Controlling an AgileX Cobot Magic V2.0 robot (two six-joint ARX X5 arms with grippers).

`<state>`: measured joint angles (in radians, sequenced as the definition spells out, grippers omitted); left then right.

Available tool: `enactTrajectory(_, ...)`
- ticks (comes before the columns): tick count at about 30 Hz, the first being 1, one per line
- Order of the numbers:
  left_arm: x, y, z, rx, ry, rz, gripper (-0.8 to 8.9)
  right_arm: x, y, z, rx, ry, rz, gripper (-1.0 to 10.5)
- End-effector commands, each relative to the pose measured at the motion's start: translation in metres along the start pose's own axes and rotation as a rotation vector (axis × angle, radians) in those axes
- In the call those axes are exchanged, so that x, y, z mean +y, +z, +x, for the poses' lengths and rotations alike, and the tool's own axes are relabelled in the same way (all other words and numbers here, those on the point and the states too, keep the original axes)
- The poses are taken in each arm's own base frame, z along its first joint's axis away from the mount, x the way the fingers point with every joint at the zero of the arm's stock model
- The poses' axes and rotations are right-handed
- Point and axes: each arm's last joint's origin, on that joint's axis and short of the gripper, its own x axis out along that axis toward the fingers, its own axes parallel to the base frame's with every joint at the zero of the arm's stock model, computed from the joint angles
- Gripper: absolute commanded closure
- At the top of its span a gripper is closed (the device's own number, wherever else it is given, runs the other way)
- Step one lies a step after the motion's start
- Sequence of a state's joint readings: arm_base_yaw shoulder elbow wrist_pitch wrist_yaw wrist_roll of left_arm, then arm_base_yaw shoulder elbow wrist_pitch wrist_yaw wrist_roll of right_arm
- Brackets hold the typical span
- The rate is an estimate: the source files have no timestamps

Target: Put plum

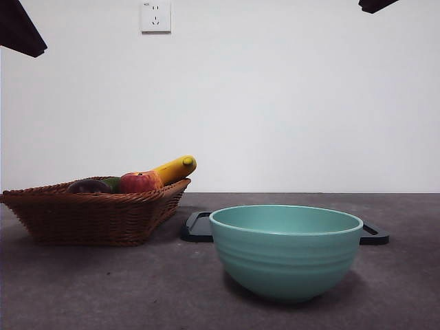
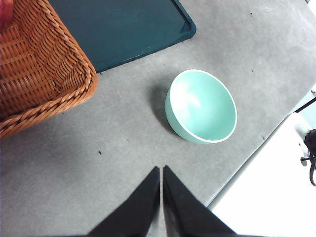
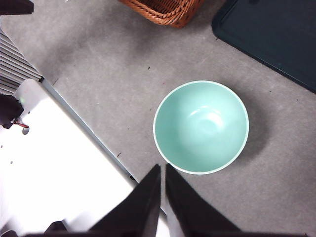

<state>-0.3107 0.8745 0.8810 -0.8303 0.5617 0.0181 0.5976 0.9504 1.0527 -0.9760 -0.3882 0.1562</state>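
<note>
The plum [image 1: 89, 185] lies in the wicker basket [image 1: 96, 216] at the left of the front view, its dark maroon top just showing above the rim. Next to it sits a dark green fruit [image 1: 113, 183], then a red-yellow apple [image 1: 139, 182] and a banana [image 1: 176, 168] leaning over the far rim. A mint-green bowl [image 1: 285, 251] stands empty at lower centre, in front of a dark tray [image 1: 198, 227].

The left gripper [image 2: 161, 170] hangs high over bare table, its jaws pressed almost together; the basket's corner fills the upper left of its picture. The right gripper [image 3: 162, 169] hovers above the bowl's near rim, jaws likewise nearly closed. Neither holds anything.

The plum looks smooth and slightly glossy, so it will probably be slippery, light, and firm enough to take a moderate squeeze. Its round form suggests gripping across the widest middle, jaws coming down from above. The neighbouring green fruit crowds one side, so the jaws may need to straddle the plum along the freer direction.
</note>
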Motion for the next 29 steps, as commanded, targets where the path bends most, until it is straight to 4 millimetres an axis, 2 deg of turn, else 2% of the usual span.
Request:
enactTrajectory(1, -0.001, 0.003, -0.001, -0.011, -0.01, 0.029, 8.07, 0.003, 0.004, -0.001, -0.009, 0.008, -0.022, 9.4)
enactTrajectory(4, -0.002, 0.004, -0.002, -0.023, -0.006, 0.048, 8.07, 0.003, 0.004, -0.001, -0.009, 0.008, -0.022, 9.4)
enactTrajectory(7, -0.002, 0.006, -0.011, -0.099, 0.076, 0.156, 8.07, 0.003, 0.004, -0.001, -0.009, 0.008, -0.022, 9.4)
enactTrajectory(10, -0.002, 0.015, -0.031, -0.314, 0.231, 0.26, 8.07, 0.003, 0.004, -0.001, -0.009, 0.008, -0.023, 9.4)
enactTrajectory(13, -0.003, 0.016, -0.053, -0.547, 0.393, 0.352, 8.07, 0.003, 0.004, -0.001, -0.009, 0.008, -0.023, 9.4)
enactTrajectory(18, 0.001, -0.006, -0.076, -0.817, 0.715, 0.385, 8.07, 0.003, 0.004, -0.001, -0.009, 0.008, -0.023, 9.4)
enactTrajectory(23, 0.013, -0.042, -0.068, -0.874, 0.891, 0.346, 8.07, 0.003, 0.004, -0.001, -0.009, 0.008, -0.023, 9.4)
enactTrajectory(29, 0.036, -0.085, -0.038, -0.82, 0.965, 0.283, 8.07, 0.003, 0.004, -0.001, -0.009, 0.008, -0.023, 9.4)
